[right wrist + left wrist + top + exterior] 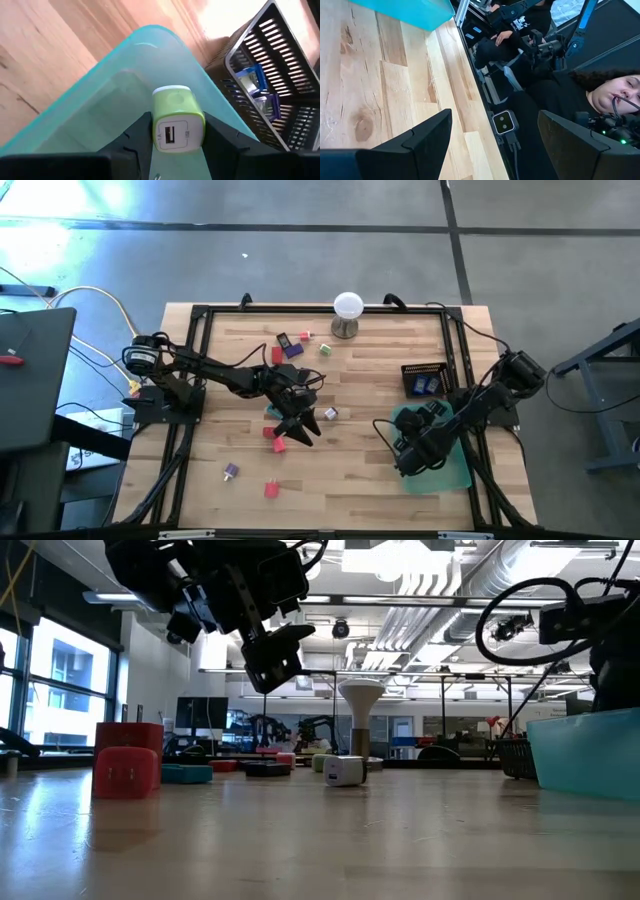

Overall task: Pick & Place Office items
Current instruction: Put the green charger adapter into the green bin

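**Green charger held over the tray**

The right gripper [177, 137] pinched a pale green charger [177, 117] between its fingers, above the teal tray [100, 95] at the table's right side, beside a black mesh basket [280, 80]. The left gripper [298, 427] hovered over mid-table, fingers spread and empty. A red block [279, 444] lay just beside it, a white charger [331, 414] nearby, other pieces scattered around.

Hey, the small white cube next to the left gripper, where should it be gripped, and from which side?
Grip the white cube across two opposite flat sides, coming straight down from above. It is blocky, sits flat and nothing touches it, so fingers should fit on either side. The left gripper, open, hangs close beside it.
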